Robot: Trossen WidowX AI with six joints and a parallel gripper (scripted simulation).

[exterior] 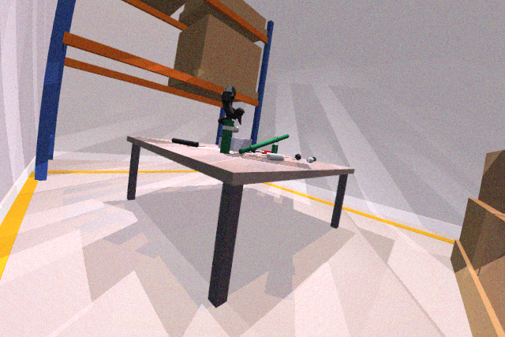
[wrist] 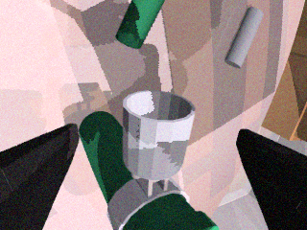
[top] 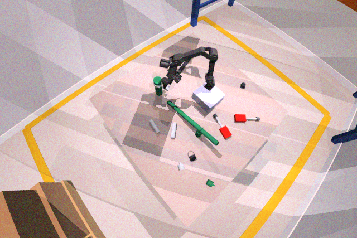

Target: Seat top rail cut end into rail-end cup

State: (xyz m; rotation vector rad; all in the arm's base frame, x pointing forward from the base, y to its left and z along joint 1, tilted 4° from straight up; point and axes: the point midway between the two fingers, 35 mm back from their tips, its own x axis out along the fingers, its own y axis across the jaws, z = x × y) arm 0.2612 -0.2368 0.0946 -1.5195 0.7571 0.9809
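Note:
The big green post (top: 158, 90) (exterior: 225, 144) stands upright. Its grey brace band (wrist: 126, 203) (exterior: 227, 128) sits up near the post cap (wrist: 168, 218). The grey rail-end cup (wrist: 155, 153) (exterior: 235, 129) sticks out from the band, mouth visible and empty. The green top rail (top: 187, 119) (exterior: 265, 144) (wrist: 139, 24) slopes, its near end down at the table and apart from the cup, its far end raised through the loop cap (top: 199, 131) on a short post. My gripper (wrist: 159, 134) (top: 171, 81) is open and empty, its fingers either side of the cup in the wrist view, not touching the rail.
Two grey cylinders (top: 154, 126) (top: 173, 130) lie beside the rail. Two red-handled tools (top: 240, 118) (top: 225, 132) lie on its other side. A black padlock (top: 192, 157), a white fitting (top: 181, 166) and a green fitting (top: 210, 183) lie farther off. The arm stands on a white block (top: 208, 95).

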